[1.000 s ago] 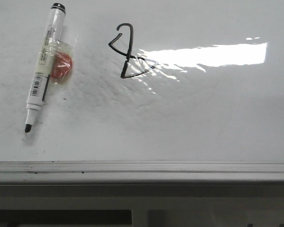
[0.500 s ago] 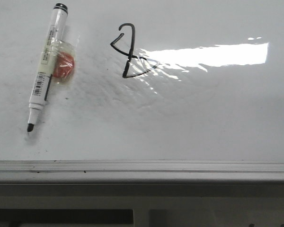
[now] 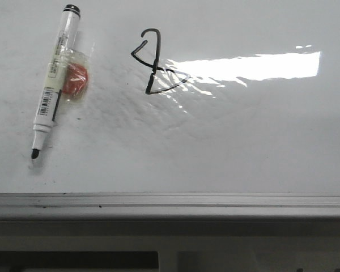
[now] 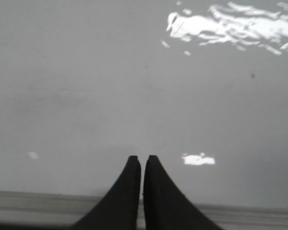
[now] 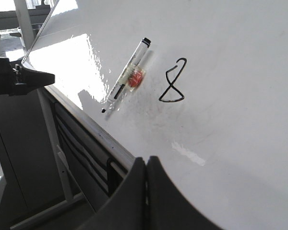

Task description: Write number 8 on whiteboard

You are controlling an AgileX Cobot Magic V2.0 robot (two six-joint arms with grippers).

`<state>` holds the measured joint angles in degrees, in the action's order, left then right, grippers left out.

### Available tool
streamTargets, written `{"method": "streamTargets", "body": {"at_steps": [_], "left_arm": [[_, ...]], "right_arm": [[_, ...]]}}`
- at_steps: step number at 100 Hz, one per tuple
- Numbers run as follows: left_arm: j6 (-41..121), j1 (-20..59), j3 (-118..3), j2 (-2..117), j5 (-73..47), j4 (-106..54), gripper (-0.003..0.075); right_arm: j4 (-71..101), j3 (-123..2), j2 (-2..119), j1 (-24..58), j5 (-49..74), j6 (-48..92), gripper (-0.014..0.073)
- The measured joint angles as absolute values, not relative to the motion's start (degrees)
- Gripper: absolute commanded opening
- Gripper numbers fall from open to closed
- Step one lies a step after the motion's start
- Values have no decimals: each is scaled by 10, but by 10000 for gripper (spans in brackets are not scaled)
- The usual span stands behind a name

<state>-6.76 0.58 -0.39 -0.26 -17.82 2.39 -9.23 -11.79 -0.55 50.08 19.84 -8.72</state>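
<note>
Although no gripper appears in the front view, the number 8 (image 3: 156, 62) is seen already drawn in thin black strokes on the whiteboard (image 3: 243, 147), with a hooked upper loop and a triangular lower loop. Writing is judged complete, and the step in hand seems to be pulling away from the board. Little more is thought to be called for than keeping both arms clear of the figure so it is not smeared.

An uncapped marker pen (image 3: 54, 79) is seen lying flat on the board beside the figure, with a small red-orange piece wrapped in clear tape (image 3: 75, 79) fixed to its barrel. It is held by neither arm.

The right gripper (image 5: 146, 163) is shown with its black fingers pressed together and nothing between them. It hangs out past the board's grey frame edge (image 5: 93, 129). The number 8 (image 5: 174, 81) lies well ahead of its fingertips, and the marker pen (image 5: 127, 79) lies ahead and to one side, just beside the figure.

The left gripper (image 4: 142, 160) is likewise closed to a thin slit and empty, above bare board near the frame; neither figure nor pen is seen ahead of it.
</note>
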Motion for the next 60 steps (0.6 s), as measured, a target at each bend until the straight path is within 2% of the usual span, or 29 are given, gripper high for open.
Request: {"method": "streamTargets", "body": {"at_steps": [60], "left_arm": [[-41,-9,-4,-3,-190,22,-20]], "right_arm": [[-92,-118,-5,501,198,-87,-69]]}}
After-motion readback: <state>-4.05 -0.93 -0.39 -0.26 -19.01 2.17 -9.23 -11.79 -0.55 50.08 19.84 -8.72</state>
